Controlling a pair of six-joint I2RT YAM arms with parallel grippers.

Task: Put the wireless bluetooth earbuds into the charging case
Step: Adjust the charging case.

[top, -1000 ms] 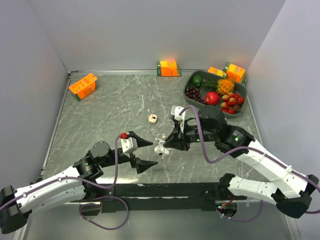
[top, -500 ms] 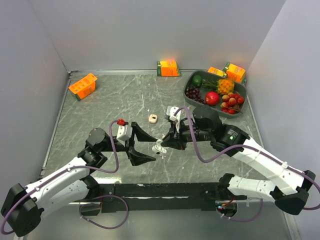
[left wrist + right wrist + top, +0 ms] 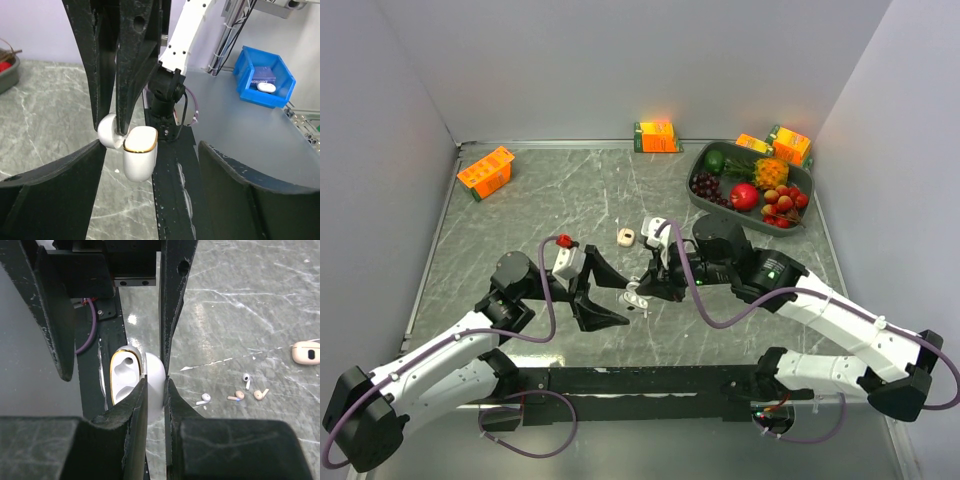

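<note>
My right gripper [image 3: 642, 290] is shut on the lid of an open white charging case [image 3: 637, 297] with a gold rim and holds it above the table. In the right wrist view its jaws [image 3: 156, 385] pinch the lid, and the case's two empty wells [image 3: 123, 380] show. My left gripper [image 3: 623, 300] is open, its fingertips either side of the case without touching. The left wrist view shows the case [image 3: 140, 160] between those spread fingers [image 3: 50, 200]. Several earbuds lie on the table: two white [image 3: 202, 399] [image 3: 246, 379] and two beige [image 3: 239, 395] [image 3: 260, 394].
A small beige case [image 3: 626, 237] lies on the table behind the grippers and also shows in the right wrist view [image 3: 306, 352]. A grey fruit tray [image 3: 700, 165] stands at the back right. Orange cartons [image 3: 485, 172] [image 3: 656, 135] [image 3: 790, 144] stand along the back.
My right gripper has held the white case roughly in place. My left gripper has risen a little and turned, so its open fingers now flank the case.
</note>
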